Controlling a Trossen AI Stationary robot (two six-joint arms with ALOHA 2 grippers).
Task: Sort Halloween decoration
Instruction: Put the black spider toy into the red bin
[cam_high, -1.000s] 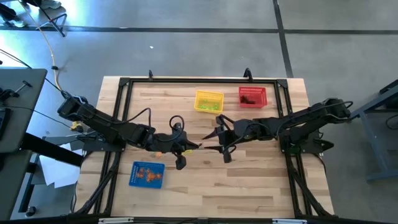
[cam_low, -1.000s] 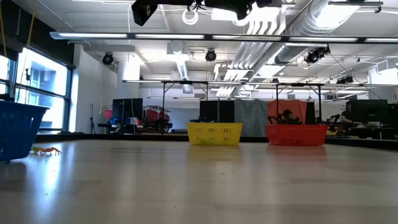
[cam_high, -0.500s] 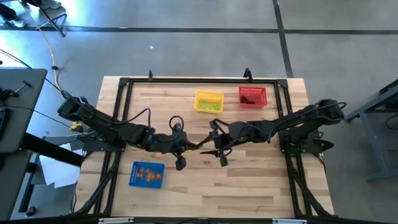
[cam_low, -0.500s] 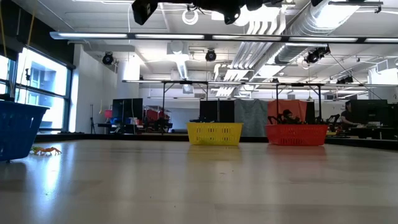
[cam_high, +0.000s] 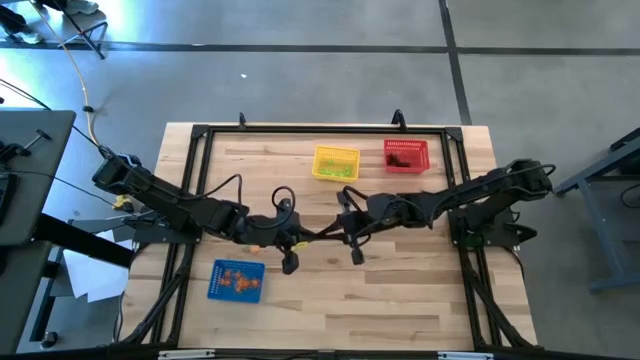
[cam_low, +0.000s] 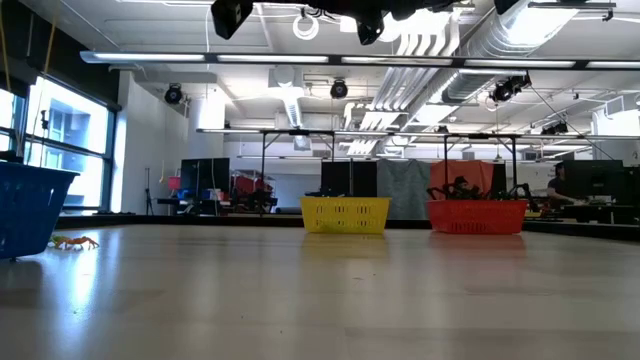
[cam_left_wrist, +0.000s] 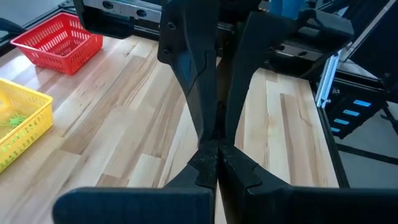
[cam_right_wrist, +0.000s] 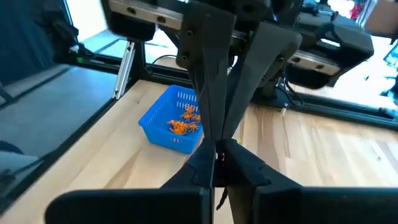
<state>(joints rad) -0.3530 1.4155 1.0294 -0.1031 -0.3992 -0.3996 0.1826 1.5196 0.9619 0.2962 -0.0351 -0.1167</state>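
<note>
High: R gripper (cam_high: 322, 237) has just shut tip-to-tip vs L gripper (cam_high: 308, 237), mid-table; jaws were wide a sec ago. Prob a handover.
Low: one orange trinket (cam_low: 73, 242) on table by blue basket (cam_low: 28, 208), left edge.
L wrist: L shut; held item hidden.
R wrist: small dark bit (cam_right_wrist: 219, 157) at the pinch, can't ID. Orange ones (cam_right_wrist: 184, 121) in blue basket.

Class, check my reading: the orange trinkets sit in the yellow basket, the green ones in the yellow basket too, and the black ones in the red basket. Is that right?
Not quite. The orange trinkets lie in the blue basket, as the right wrist view shows. The green trinkets are in the yellow basket and the black trinkets in the red basket, as stated.
</note>
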